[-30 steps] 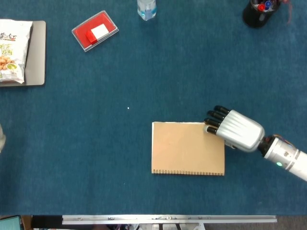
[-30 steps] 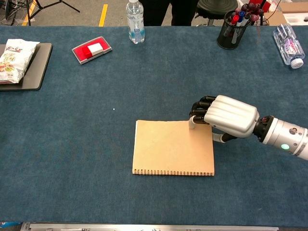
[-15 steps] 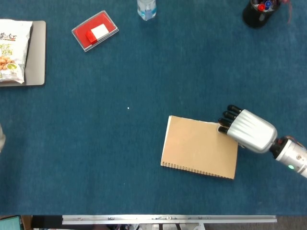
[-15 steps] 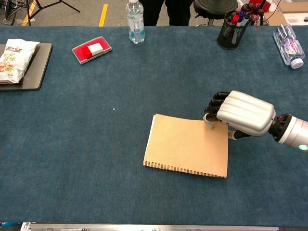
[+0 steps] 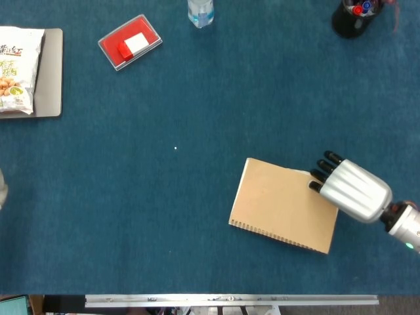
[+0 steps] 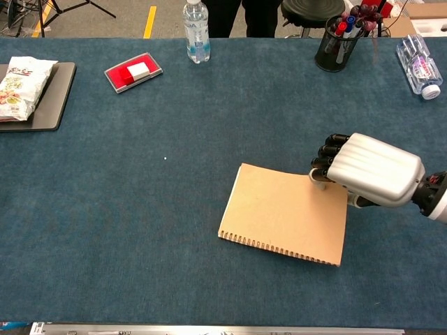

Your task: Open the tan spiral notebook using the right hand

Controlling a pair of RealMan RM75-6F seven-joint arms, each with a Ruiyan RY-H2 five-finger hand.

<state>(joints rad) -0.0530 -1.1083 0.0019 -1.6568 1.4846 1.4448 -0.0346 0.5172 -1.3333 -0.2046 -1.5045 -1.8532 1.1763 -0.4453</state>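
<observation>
Since a second ago your right hand (image 5: 351, 190) has slid toward the right edge of the frame and dragged the notebook (image 5: 283, 205) with it; the notebook has also turned, so its spiral edge now slants down to the right instead of lying level. It sits closed and flat on the counter (image 5: 197, 197) in the lower right of the head view, cover up, spiral along its near edge.

Your hand rests on the notebook's upper right corner. In the chest view the hand (image 6: 370, 169) shows its silver back, with the dark fingers (image 6: 328, 152) curled downward and bunched together. A pale fingertip presses on the cover near that corner. You cannot tell from either view whether anything has hooked under the cover's edge; the cover lies flat. A bit of your left hand shows at the left edge of the head view.

Elsewhere on the counter: a red box (image 5: 130, 42) with a white label in the upper left, a clear bottle (image 5: 200, 12) at the top centre, a dark cup of pens (image 6: 339, 40) at the upper right, a second bottle (image 6: 419, 66) lying on its side at the far right of the chest view, and a snack bag (image 5: 14, 69) on a grey tray (image 5: 51, 72) at the left edge.
</observation>
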